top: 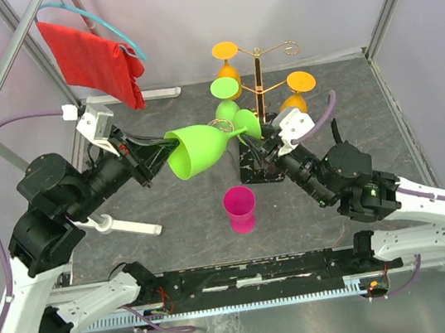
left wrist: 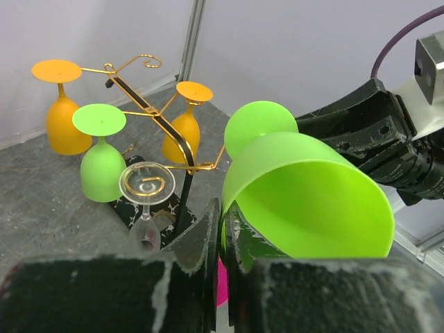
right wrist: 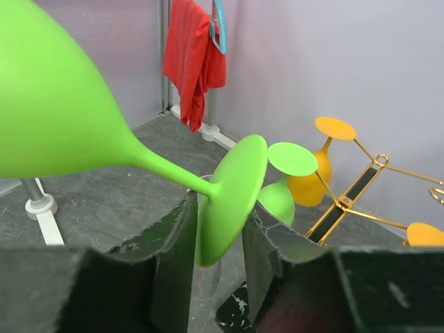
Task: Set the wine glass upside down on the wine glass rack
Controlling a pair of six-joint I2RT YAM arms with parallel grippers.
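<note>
A bright green wine glass (top: 199, 149) lies on its side in the air in front of the gold wire rack (top: 260, 85). My left gripper (top: 171, 145) is shut on the bowl's rim, as the left wrist view (left wrist: 223, 208) shows. My right gripper (top: 262, 140) is open, with its fingers close on either side of the glass's round foot (right wrist: 229, 198). The left finger touches near the stem and a gap shows by the right finger. The rack (left wrist: 173, 139) stands on a black veined base (top: 255, 170) and holds two orange glasses, a green glass (top: 225, 91) and a clear glass (left wrist: 146, 184), all upside down.
A pink cup (top: 240, 208) stands on the grey table in front of the rack base. A red cloth (top: 93, 60) hangs on a hanger at the back left. A white stand (top: 118, 225) lies near the left arm. Frame posts and walls enclose the table.
</note>
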